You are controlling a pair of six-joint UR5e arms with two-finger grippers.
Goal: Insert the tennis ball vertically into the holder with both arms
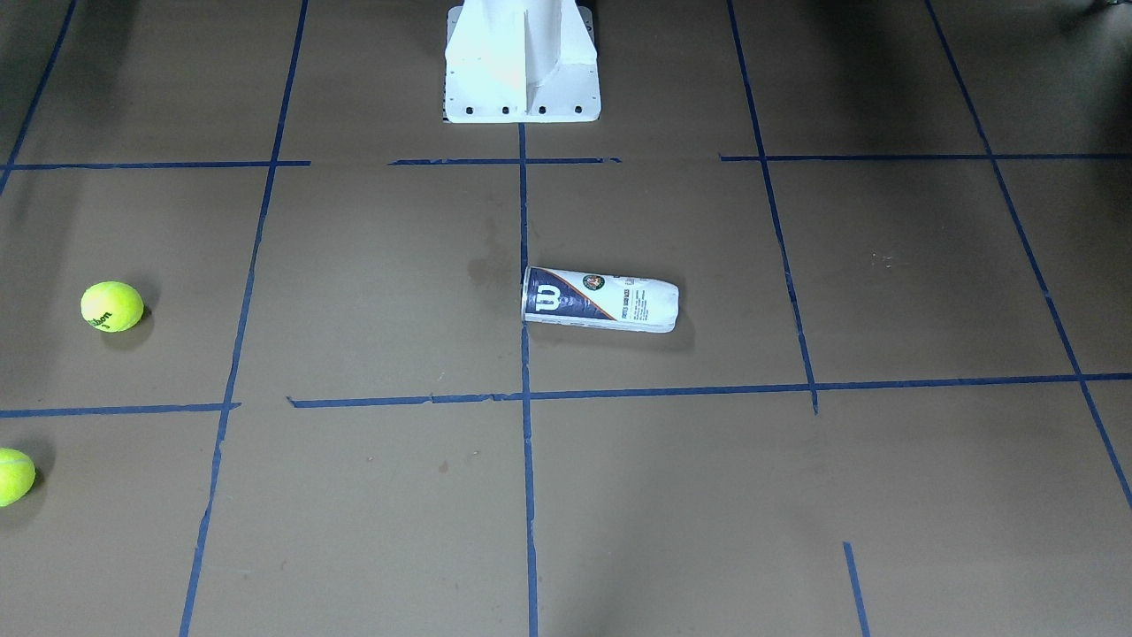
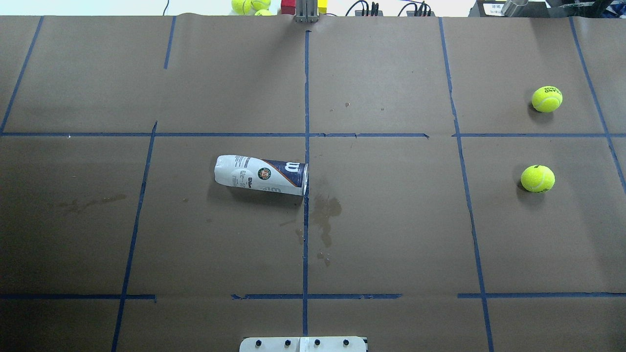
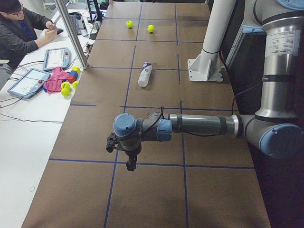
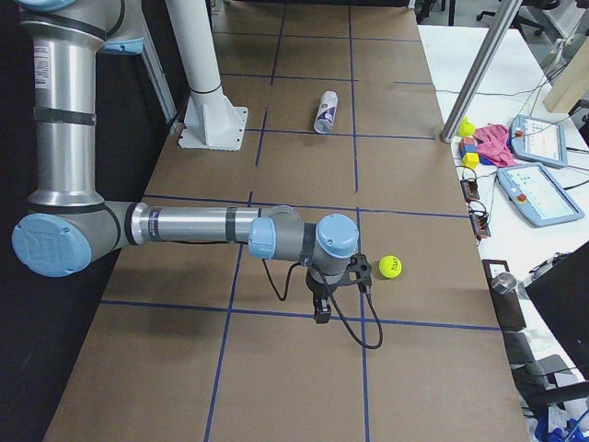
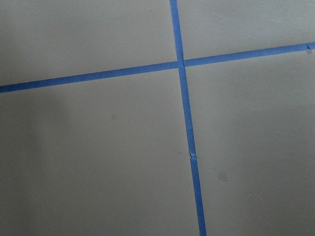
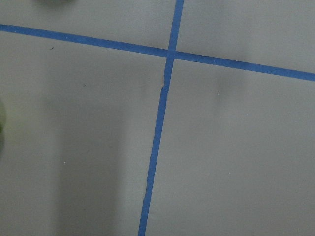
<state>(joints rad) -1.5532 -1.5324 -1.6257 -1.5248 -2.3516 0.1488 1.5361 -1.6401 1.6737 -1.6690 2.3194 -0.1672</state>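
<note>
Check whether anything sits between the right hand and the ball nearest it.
Nothing visible does. Between the right hand and the ball there is only bare paper crossed by a flat tape line. The tube lies far beyond both.

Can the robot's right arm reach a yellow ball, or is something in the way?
Probably yes. The right gripper hangs just beside a tennis ball, with only bare brown table between them and nothing blocking. Whether the gripper is open cannot be told from this view.

Left arm [image 3: 199, 124] level, left claw [image 3: 130, 165] down; right arm [image 4: 193, 224], right claw [image 4: 321, 313] likewise
</note>
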